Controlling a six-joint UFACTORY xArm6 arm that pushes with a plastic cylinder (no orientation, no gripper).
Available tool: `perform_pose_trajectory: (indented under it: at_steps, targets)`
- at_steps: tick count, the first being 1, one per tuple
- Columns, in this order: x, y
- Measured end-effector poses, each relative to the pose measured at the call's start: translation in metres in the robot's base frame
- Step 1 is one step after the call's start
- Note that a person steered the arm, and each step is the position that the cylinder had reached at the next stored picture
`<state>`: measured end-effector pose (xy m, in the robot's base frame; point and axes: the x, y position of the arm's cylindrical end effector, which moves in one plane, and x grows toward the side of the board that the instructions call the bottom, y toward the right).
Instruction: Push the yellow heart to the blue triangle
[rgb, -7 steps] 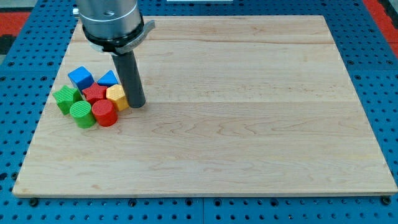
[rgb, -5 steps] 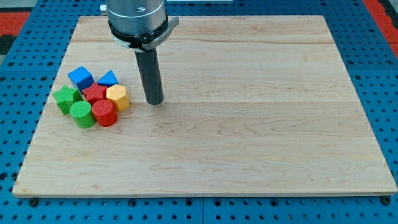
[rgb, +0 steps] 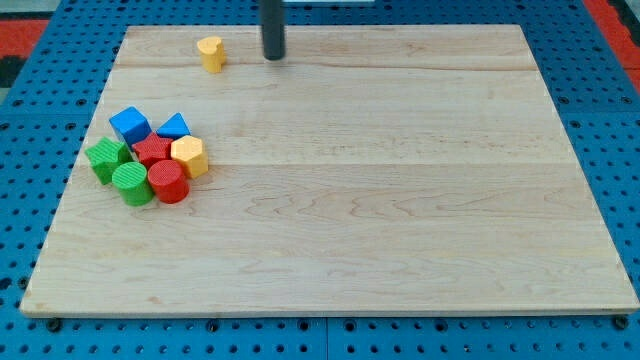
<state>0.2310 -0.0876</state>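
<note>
The yellow heart (rgb: 210, 53) lies near the view's top left on the wooden board (rgb: 400, 200). The blue triangle (rgb: 174, 127) sits lower at the left, at the top of a cluster of blocks. My tip (rgb: 273, 56) is at the view's top, just right of the yellow heart with a gap between them, far above the cluster. Only the lower part of the rod shows.
The cluster at the left holds a blue cube (rgb: 130, 124), a red block (rgb: 153, 150), a yellow hexagon (rgb: 189, 157), a green star-like block (rgb: 106, 158), a green cylinder (rgb: 131, 184) and a red cylinder (rgb: 169, 182), all touching.
My tip has moved from beside the yellow hexagon up and right to the board's top edge. The yellow heart, hidden behind the arm before, is now visible. The blocks have not moved.
</note>
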Motion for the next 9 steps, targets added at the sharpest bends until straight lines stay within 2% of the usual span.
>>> perform_pose_trajectory:
  at_steps: [1,2,3,4,5,6,7,9]
  targets:
    - [-0.008,-0.062]
    - [0.028,-0.083]
    - [0.073,-0.078]
    - [0.087,-0.077]
    - [0.093,-0.079]
    - [0.077,-0.055]
    - [0.106,-0.051]
    - [0.119,-0.073]
